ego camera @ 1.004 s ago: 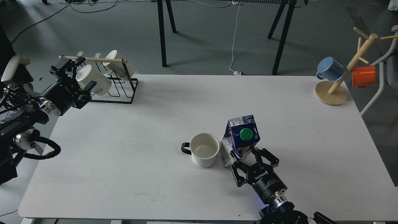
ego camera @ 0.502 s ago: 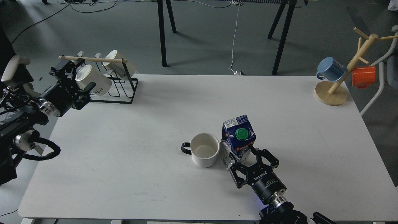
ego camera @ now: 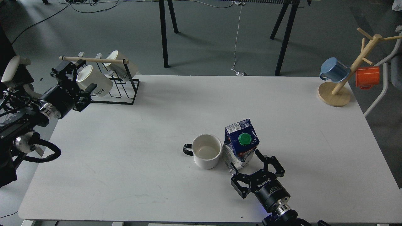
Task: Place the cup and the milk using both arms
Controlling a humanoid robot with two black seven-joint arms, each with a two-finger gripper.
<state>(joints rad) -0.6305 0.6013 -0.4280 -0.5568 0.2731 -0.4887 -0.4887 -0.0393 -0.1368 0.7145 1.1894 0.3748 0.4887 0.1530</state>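
The white cup [ego camera: 206, 155] with a black loop handle on its left stands on the white table [ego camera: 125, 150], front of centre. The blue and white milk carton [ego camera: 240, 142] with a green cap stands right beside it, touching or nearly touching its right side. My right gripper [ego camera: 246, 163] is open just in front of the carton, its fingertips [ego camera: 258, 154] flanking the carton's base without pressing on it. My left gripper [ego camera: 73, 78] is at the far left by the mug rack, open and empty.
A black wire rack [ego camera: 121, 84] with a wooden bar holds two cream lettered mugs [ego camera: 92, 80] at the back left. A wooden mug tree [ego camera: 340, 89] with a blue mug [ego camera: 334, 69] and an orange mug [ego camera: 367, 77] stands at the back right corner.
The carton went from tilted and held to standing next to the cup. My right gripper opened and drew back toward the front edge. The left arm barely moved.
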